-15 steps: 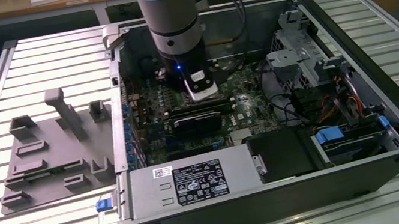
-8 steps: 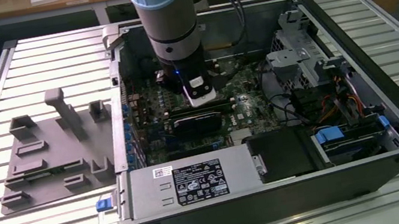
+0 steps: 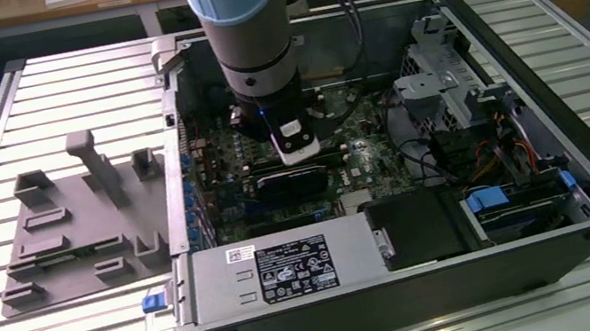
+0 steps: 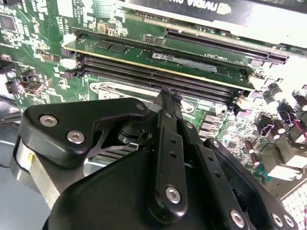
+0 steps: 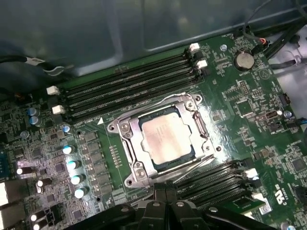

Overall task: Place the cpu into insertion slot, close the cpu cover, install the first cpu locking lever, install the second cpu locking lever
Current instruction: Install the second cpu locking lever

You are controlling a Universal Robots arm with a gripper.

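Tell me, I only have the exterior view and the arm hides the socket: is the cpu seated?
Observer: Yes. In the first wrist view the cpu lies flat in the insertion slot.
Operator: Is the cover down?
Observer: The cpu cover lies flat, framing the chip.
Operator: And the hand?
Observer: In the second wrist view the hand hovers over the board, fingertips together.

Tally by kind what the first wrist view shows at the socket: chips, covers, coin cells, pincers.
cpu: 1
cpu cover: 1
coin cell: 1
pincer: 1
Total: 4
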